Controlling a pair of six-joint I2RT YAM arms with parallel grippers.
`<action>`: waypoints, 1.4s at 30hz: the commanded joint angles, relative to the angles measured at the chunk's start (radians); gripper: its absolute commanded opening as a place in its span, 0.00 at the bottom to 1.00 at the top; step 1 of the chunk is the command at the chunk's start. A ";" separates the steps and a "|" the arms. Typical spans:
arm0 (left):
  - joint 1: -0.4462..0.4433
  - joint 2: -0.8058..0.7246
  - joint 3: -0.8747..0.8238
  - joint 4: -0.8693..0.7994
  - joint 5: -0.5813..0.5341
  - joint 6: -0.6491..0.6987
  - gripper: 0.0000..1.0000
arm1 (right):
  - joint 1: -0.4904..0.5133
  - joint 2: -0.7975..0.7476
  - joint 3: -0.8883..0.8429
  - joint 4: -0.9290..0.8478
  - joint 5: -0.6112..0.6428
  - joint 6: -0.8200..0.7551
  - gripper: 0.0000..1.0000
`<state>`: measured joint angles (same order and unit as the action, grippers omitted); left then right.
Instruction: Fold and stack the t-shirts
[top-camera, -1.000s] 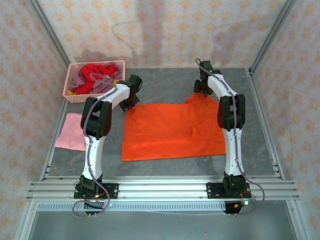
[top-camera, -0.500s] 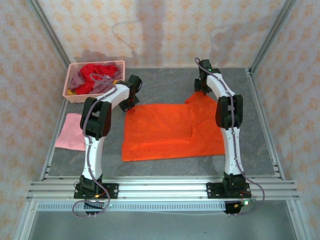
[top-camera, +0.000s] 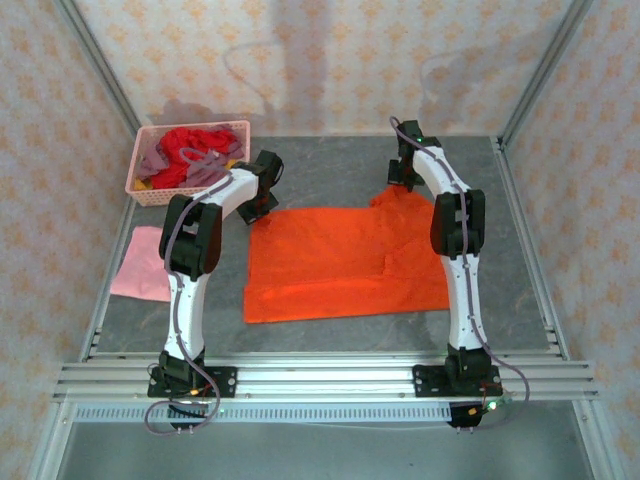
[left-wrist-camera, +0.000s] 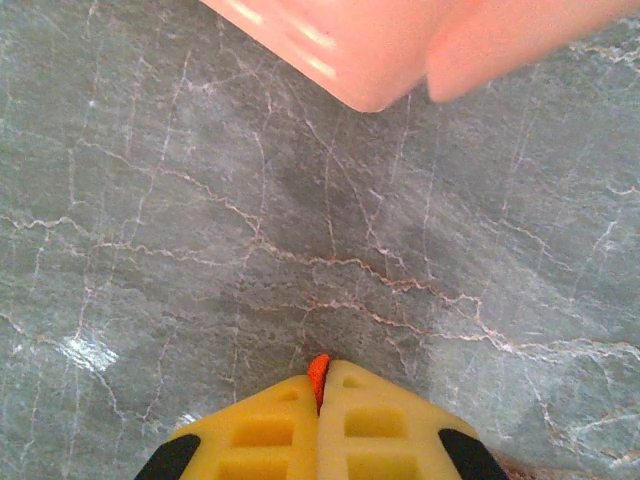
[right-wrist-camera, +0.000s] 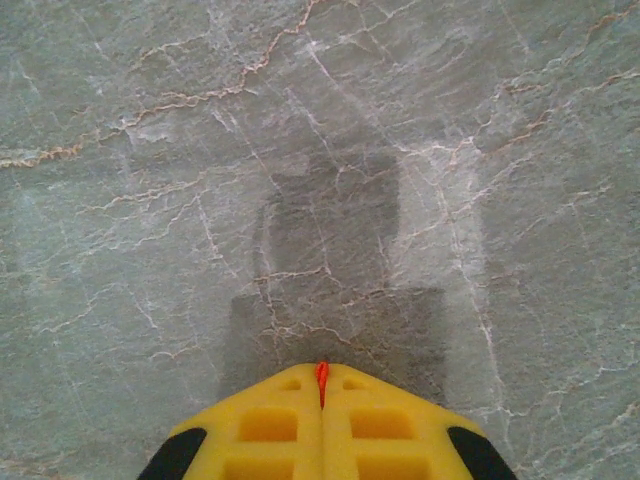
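Observation:
A bright orange t-shirt (top-camera: 335, 260) lies spread on the grey table between the two arms. My left gripper (top-camera: 256, 207) sits at its far left corner, shut, with a sliver of the orange t-shirt (left-wrist-camera: 318, 372) pinched between the yellow fingers (left-wrist-camera: 270, 430). My right gripper (top-camera: 403, 184) sits at the far right corner by the sleeve, also shut on a thin edge of the orange t-shirt (right-wrist-camera: 321, 376). A light pink t-shirt (top-camera: 142, 263) lies folded at the table's left edge. Red and mauve t-shirts (top-camera: 190, 152) fill the basket.
A pink lattice basket (top-camera: 145, 190) stands at the back left; its corner (left-wrist-camera: 360, 50) is just ahead of the left gripper. Metal frame rails run along the table's sides and near edge (top-camera: 320, 378). Bare grey table (right-wrist-camera: 320, 180) lies ahead of the right gripper.
The right gripper has closed on the shirt's far right edge after shifting slightly. The left arm has not moved and stays shut on the far left corner.

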<state>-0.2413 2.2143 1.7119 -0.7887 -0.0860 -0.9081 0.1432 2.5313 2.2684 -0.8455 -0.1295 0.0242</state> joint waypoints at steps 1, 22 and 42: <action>0.008 -0.040 -0.014 -0.024 -0.001 0.005 0.00 | 0.007 -0.026 0.012 -0.028 0.025 -0.011 0.00; -0.013 -0.240 -0.041 -0.059 -0.007 0.044 0.00 | 0.007 -0.514 -0.516 0.236 0.038 -0.013 0.00; -0.033 -0.403 -0.196 -0.064 -0.010 0.101 0.00 | 0.039 -1.012 -0.948 0.233 0.031 0.004 0.00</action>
<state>-0.2684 1.8610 1.5410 -0.8227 -0.0788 -0.8280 0.1783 1.5803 1.3533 -0.5884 -0.1219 0.0242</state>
